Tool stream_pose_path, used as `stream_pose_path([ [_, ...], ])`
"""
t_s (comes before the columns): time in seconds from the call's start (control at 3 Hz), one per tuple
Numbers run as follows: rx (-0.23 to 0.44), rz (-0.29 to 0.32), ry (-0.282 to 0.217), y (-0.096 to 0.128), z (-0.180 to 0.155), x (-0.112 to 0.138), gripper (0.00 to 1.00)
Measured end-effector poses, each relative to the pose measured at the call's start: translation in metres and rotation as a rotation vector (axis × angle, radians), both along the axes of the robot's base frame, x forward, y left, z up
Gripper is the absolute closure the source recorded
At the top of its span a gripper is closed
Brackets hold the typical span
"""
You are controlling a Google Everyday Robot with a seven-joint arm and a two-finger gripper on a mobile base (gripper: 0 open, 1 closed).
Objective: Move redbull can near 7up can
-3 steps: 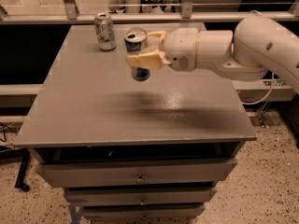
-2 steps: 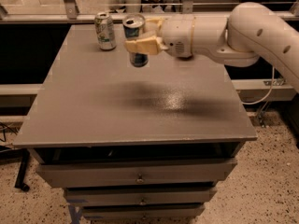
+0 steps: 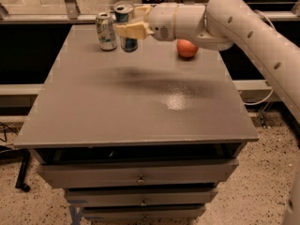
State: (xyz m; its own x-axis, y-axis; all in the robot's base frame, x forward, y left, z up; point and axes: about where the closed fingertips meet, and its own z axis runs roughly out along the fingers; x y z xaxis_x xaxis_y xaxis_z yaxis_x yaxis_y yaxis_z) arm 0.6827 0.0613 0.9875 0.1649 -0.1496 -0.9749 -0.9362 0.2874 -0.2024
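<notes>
a: gripper [image 3: 127,20] first. what do we log?

b: we log it over the far left part of the table [image 3: 140,111], its pale fingers [image 3: 131,30] clamped on the redbull can [image 3: 129,44]. one finger crosses the front of the can at mid height, and the other shows behind it near the silver top.

a: and the can's attitude?

b: upright, or close to it. blue and silver body, open top facing up. its base hangs well clear of the tabletop.

a: where is it relative to the 7up can [image 3: 106,31]?

b: just beside it, on that can's right as we see it. the two look nearly touching, and we cannot make out a clear gap. the 7up can stands upright on the table near the back edge.

a: working outward?

b: the white wrist and arm [image 3: 243,27] run from the gripper to the right and leave the view at the right edge. an orange round fruit [image 3: 187,48] lies on the table under the wrist, apart from both cans. a soft shadow falls across the middle of the grey top.

a: below the table?

b: stacked drawers [image 3: 136,175] with small pulls, standing on a speckled floor [image 3: 262,196].
</notes>
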Motion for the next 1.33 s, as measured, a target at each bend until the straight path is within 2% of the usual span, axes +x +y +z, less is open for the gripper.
stream_pose_path([
  [0.33,0.015,-0.017,0.021,0.013,-0.016,0.038,1.0],
  [0.67,0.015,-0.061,0.041,0.015,-0.034,0.074,1.0],
  [1.33,0.005,-0.137,0.074,0.005,-0.056,0.114,1.0],
])
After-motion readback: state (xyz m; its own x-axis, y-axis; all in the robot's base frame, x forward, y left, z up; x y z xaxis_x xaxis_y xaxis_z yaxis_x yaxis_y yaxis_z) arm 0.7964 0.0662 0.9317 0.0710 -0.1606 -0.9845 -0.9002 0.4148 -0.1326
